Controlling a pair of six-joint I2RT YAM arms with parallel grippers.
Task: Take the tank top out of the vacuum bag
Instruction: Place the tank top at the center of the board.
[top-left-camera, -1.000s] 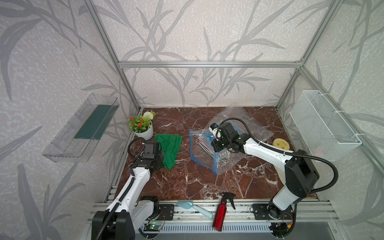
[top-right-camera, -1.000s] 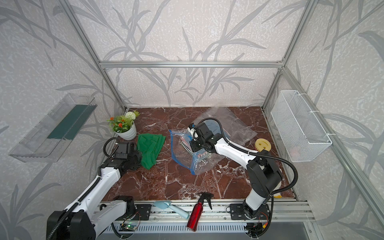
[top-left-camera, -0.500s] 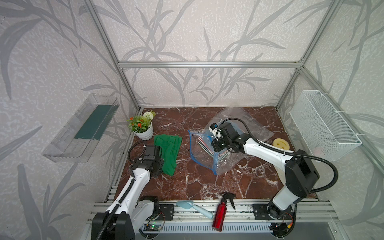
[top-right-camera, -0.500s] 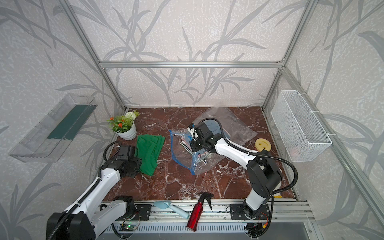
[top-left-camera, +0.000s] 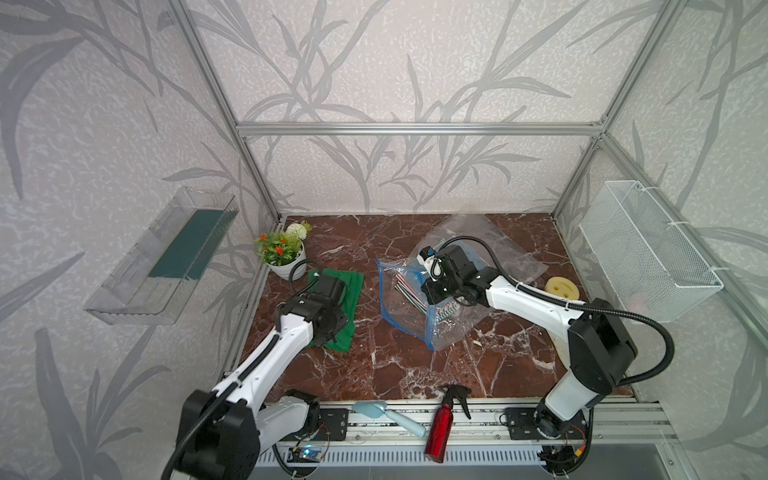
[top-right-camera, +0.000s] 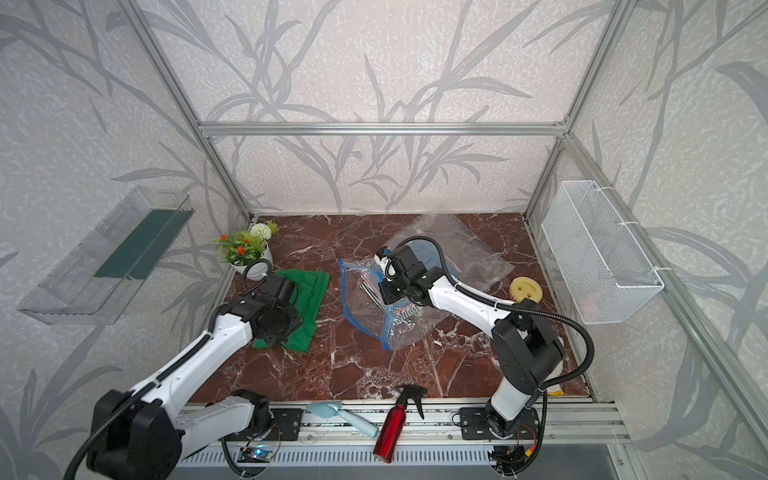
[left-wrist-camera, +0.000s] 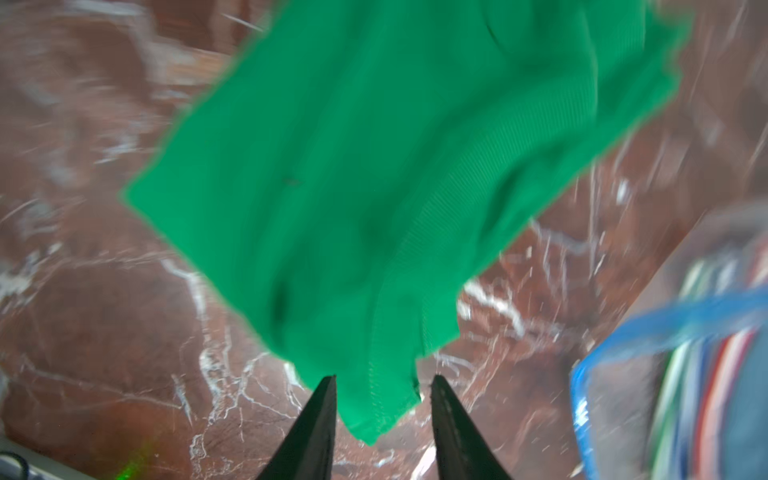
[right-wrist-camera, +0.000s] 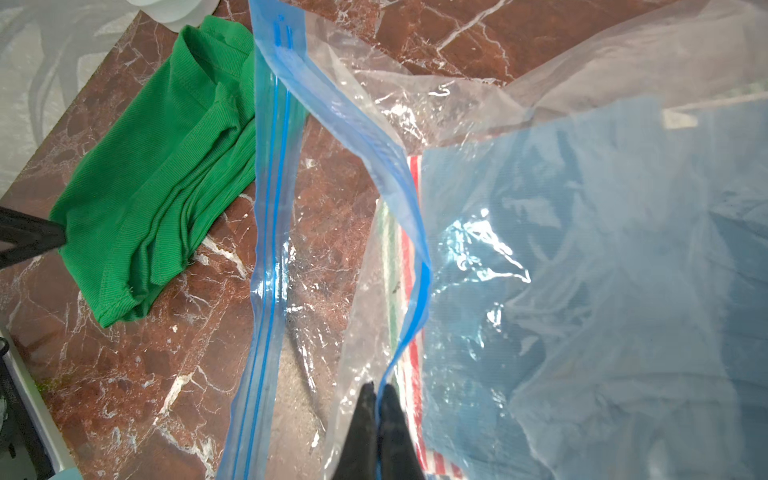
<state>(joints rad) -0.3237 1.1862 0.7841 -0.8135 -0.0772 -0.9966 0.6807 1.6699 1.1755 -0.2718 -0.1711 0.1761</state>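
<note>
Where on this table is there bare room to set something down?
Widest bare patch of the marble tabletop: the front strip between the vacuum bag and the spray bottle. Also free: the back, between flower pot and bag. A narrow lane separates the green tank top from the bag's zip edge. Crowded: the right side, around bag and yellow sponge.

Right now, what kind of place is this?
Probably a robot practice booth dressed up like a home: a left arm and right arm bolted to a front rail, a metal frame holding wallpapered walls, plus a flowerpot and spray bottle.
</note>
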